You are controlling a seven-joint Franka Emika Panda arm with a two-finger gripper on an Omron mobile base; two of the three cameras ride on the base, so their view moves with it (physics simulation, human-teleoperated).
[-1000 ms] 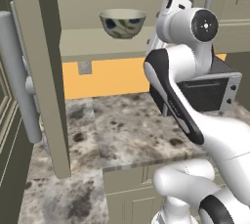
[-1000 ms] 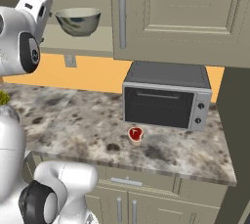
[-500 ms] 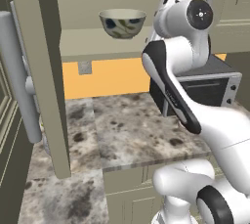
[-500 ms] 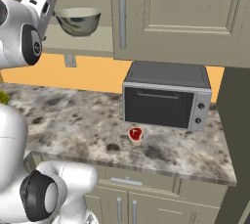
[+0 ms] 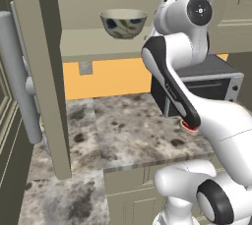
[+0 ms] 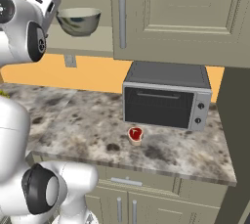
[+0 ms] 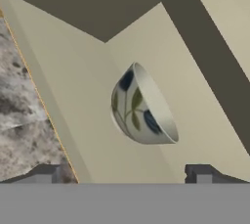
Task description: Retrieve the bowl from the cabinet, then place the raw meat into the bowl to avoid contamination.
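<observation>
Here the bowl [image 5: 123,22] sits on the open cabinet [image 5: 88,40]'s pale shelf, above a marbled counter [image 6: 88,120] bearing the raw meat [image 6: 135,133] before a toaster oven [image 6: 166,96]. The gripper [image 7: 122,174], fingers spread wide and empty, faces the bowl.

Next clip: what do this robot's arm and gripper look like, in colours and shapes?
The arm is glossy white with rounded, bulbous links and dark grey-black joint bands and round joint caps. No cables but small markings can be made out. The gripper ends in two small, dark, blocky fingertips.
</observation>
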